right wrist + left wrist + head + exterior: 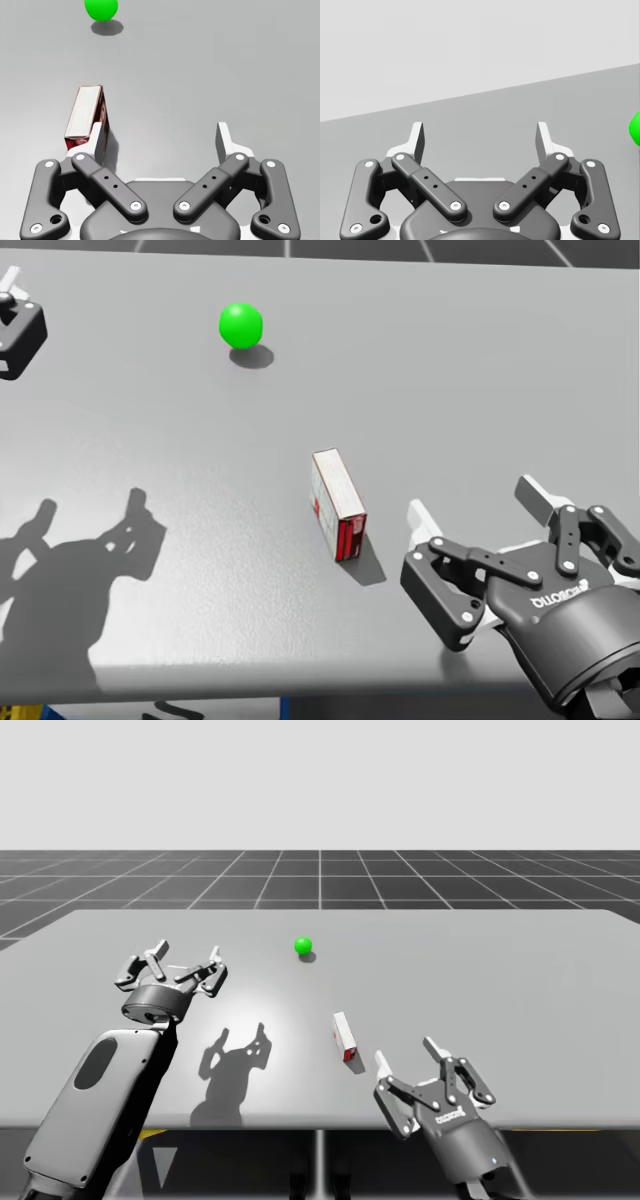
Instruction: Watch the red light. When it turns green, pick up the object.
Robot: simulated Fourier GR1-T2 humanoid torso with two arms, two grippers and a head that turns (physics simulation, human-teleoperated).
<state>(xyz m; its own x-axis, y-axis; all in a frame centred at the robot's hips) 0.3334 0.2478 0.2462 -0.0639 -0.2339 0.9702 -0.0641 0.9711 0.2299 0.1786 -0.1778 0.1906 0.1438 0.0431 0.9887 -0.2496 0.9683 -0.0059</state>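
On table (500,980), red box (345,1037), seemingly closed

Left pincer (185,958), right pincer (406,1053), both agape

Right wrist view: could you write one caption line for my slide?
Open right gripper near the red box, with the green light farther ahead on the grey table.

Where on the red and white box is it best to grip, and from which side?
Grip the red and white box across its broad faces at mid-length, probably from above: it stands on a narrow edge, thin enough for my open right gripper nearby.
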